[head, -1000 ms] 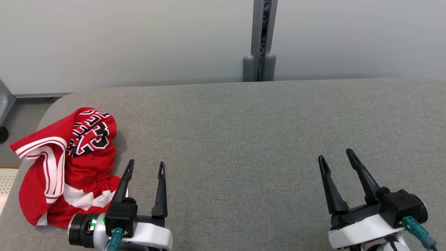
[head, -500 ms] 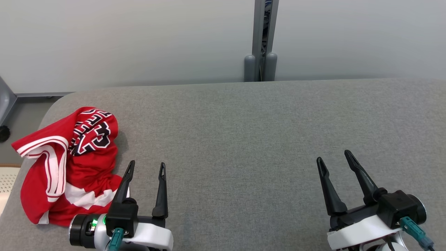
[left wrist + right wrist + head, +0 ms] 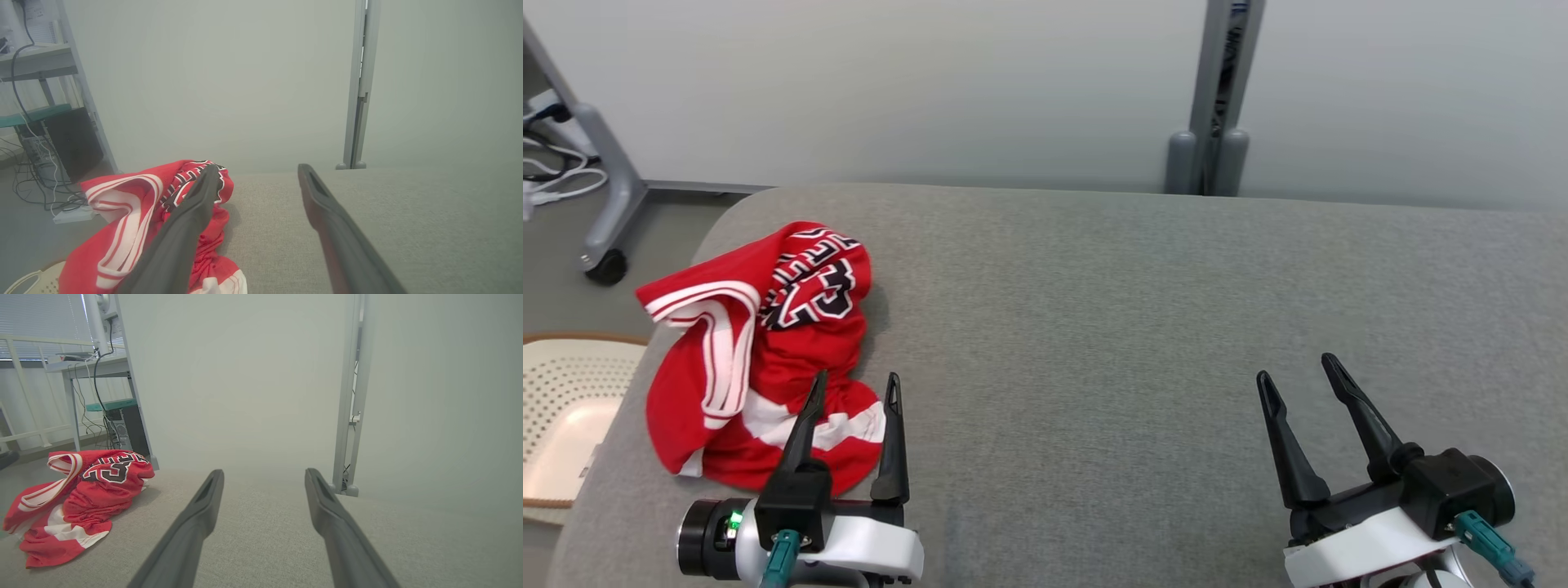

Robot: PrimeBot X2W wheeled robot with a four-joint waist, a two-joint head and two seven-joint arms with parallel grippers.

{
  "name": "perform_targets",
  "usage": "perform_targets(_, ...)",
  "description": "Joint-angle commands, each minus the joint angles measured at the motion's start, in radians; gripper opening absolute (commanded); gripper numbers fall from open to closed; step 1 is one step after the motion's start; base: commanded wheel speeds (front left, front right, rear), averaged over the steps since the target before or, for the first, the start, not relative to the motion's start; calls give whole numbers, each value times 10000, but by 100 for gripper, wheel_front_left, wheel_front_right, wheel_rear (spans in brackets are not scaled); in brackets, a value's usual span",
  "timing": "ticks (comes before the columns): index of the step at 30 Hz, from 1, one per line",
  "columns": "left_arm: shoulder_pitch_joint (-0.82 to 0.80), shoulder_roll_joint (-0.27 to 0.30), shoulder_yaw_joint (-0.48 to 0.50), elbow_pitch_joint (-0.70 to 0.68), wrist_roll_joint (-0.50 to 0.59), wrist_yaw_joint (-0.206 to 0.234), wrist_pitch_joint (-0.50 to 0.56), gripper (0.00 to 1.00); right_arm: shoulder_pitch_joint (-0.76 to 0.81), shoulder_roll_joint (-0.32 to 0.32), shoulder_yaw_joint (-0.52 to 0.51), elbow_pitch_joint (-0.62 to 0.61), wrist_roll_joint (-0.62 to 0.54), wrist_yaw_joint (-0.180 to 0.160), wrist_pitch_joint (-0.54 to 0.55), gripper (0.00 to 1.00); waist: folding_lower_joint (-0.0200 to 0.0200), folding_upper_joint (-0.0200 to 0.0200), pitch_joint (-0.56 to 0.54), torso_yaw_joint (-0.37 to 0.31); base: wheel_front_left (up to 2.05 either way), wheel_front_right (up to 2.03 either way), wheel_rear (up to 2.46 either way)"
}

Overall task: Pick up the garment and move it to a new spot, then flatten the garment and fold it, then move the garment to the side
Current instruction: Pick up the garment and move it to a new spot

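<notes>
The garment [image 3: 760,351] is a crumpled red jersey with white stripes and black lettering, heaped at the left end of the grey table [image 3: 1094,327]. My left gripper [image 3: 856,379] is open at the garment's near right edge, its fingertips over the red cloth, nothing between them. In the left wrist view the garment [image 3: 135,212] lies behind the left finger [image 3: 192,216]. My right gripper [image 3: 1294,367] is open and empty over bare table at the lower right. The right wrist view has the garment [image 3: 77,494] far to the left.
A cream perforated basket [image 3: 564,408] sits on the floor left of the table. A grey stand leg with a wheel [image 3: 605,229] and cables is at the back left. A grey post [image 3: 1209,106] rises behind the table's far edge.
My whole body has turned left, so the table, garment and background shifted right in the head view; basket and stand leg came into view. My left gripper now overlaps the garment's edge. Both grippers stay open.
</notes>
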Motion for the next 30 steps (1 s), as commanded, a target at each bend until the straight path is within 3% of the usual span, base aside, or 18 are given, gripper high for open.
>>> perform_targets(1, -133, 39, 66, 10, -70, 1, -55, 100, 108, -73, -37, -29, 4, 15, -71, 100, 0, 0, -48, 352, 0, 0, 0)
perform_targets(19, -63, 41, 43, -140, -321, 93, -55, 100, 185, -72, -28, 9, -54, 15, -71, 100, 0, 0, -61, 2102, 0, 0, 0)
perform_targets(30, -58, 39, 6, -356, -455, 174, -54, 100, 55, -73, 8, 44, -163, 15, -71, 100, 0, 0, 197, 2676, 0, 0, 0)
